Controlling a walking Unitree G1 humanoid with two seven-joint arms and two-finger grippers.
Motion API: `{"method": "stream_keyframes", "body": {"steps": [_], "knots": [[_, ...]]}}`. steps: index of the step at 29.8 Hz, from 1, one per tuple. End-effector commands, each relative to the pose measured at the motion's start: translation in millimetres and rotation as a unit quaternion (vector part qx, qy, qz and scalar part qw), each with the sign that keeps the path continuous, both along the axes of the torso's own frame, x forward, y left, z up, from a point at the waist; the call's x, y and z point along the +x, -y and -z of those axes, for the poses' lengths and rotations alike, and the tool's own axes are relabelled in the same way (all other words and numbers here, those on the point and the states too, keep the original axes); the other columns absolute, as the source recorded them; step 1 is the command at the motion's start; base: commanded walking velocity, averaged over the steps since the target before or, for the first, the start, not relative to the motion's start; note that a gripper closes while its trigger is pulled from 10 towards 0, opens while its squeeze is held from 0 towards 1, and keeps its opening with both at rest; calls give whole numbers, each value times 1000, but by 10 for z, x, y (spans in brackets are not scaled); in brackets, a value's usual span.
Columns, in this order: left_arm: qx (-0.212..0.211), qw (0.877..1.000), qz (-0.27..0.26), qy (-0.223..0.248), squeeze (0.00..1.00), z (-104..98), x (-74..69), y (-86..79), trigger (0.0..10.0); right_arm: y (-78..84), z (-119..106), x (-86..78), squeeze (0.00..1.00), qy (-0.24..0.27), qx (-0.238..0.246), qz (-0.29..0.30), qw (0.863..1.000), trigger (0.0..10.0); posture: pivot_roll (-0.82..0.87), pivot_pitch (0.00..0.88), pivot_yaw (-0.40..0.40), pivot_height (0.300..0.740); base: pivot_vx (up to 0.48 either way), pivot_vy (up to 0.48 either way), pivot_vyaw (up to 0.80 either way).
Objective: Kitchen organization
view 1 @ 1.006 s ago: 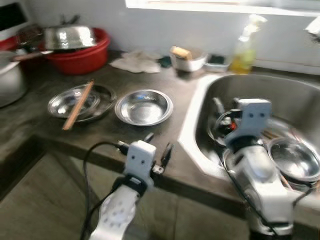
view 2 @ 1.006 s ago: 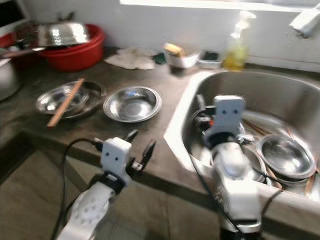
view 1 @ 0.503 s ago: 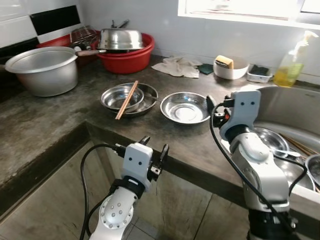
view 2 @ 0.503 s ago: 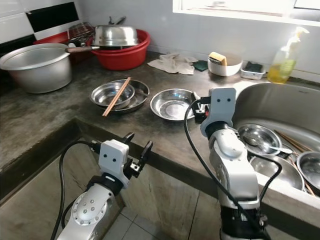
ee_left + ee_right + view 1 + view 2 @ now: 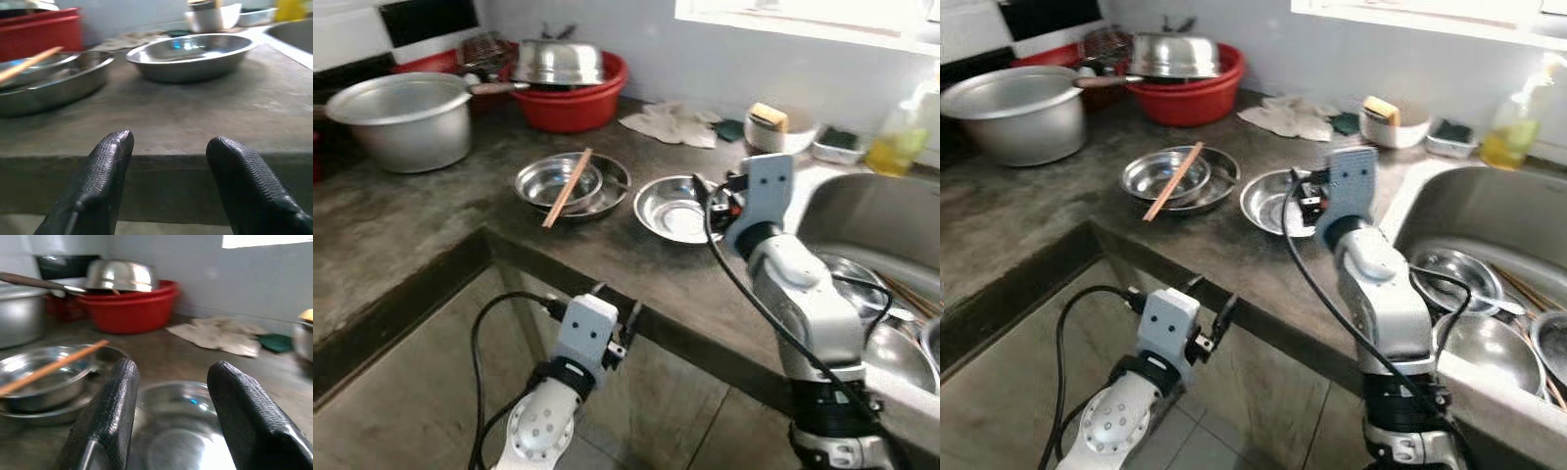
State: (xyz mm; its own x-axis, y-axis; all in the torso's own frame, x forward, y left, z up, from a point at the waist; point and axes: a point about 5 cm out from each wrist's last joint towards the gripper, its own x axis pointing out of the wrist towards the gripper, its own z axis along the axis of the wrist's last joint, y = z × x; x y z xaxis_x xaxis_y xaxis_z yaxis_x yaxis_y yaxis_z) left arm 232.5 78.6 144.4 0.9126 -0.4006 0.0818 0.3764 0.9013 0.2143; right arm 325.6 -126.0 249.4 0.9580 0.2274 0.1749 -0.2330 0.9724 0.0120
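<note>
A steel bowl (image 5: 674, 208) sits empty on the dark counter (image 5: 431, 225), near the sink's (image 5: 876, 211) left rim. The right gripper (image 5: 168, 396) hovers just above this bowl, its two black fingers (image 5: 110, 421) spread wide and holding nothing; in the eye views its white wrist block stands over the bowl's right edge. Just left of the bowl lies a second steel bowl (image 5: 556, 182) nested in a wider steel dish (image 5: 607, 191), with a pair of wooden chopsticks (image 5: 568, 186) resting tilted across them. Behind these, against the wall, a red basin (image 5: 573, 98) carries an upturned steel bowl (image 5: 560, 61). Left of the basin stands a big aluminium pot (image 5: 401, 117). Behind the bowl, a crumpled cloth (image 5: 671, 125) lies on the counter, and right of the cloth a white dish (image 5: 773, 132) holds a yellow sponge (image 5: 770, 116). A bottle (image 5: 901, 137) of yellow liquid stands behind the sink. Inside the sink lie more steel bowls (image 5: 1454, 274).

The left gripper (image 5: 168, 147) hangs below the counter's front edge, in front of the bowl, its fingers (image 5: 105, 171) apart and empty, pointing at the counter's face.
</note>
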Motion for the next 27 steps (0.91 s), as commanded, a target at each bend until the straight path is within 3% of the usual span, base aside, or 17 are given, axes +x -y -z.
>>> {"method": "stream_keyframes", "body": {"steps": [1,12,13,17,18,19,20,27], "knots": [[-7,1000,-3,-6,0,1,14,27,10000,66,-16,8,0,-1,0,13,1000,10000,103,97,-5,740,0,0,0],[-9,1000,2,-11,0,33,-8,27,10000,144,27,74,0,-37,-34,14,999,10000,103,91,-1,740,0,0,0],[-9,1000,3,-14,0,47,-18,18,10000,155,57,86,1000,-50,-38,14,998,10000,105,90,-2,740,0,0,0],[-14,1000,6,-21,0,93,-37,-20,10000,179,100,117,1000,-76,-36,16,996,10000,106,90,0,740,0,0,0],[-13,1000,6,-24,0,107,-39,-33,10000,182,100,134,90,-82,-40,19,996,10000,105,89,-3,740,0,0,0],[-13,1000,5,-26,0,117,-40,-42,10000,184,101,146,90,-86,-43,21,995,10000,105,89,-3,740,0,0,0],[-17,999,9,-27,0,122,-43,-41,10000,194,98,162,0,-87,-52,30,994,10000,103,89,-1,740,0,0,0],[-50,995,70,-43,0,111,-120,43,10000,281,62,280,0,-105,-63,64,990,10000,106,92,-3,740,0,0,0]]}}
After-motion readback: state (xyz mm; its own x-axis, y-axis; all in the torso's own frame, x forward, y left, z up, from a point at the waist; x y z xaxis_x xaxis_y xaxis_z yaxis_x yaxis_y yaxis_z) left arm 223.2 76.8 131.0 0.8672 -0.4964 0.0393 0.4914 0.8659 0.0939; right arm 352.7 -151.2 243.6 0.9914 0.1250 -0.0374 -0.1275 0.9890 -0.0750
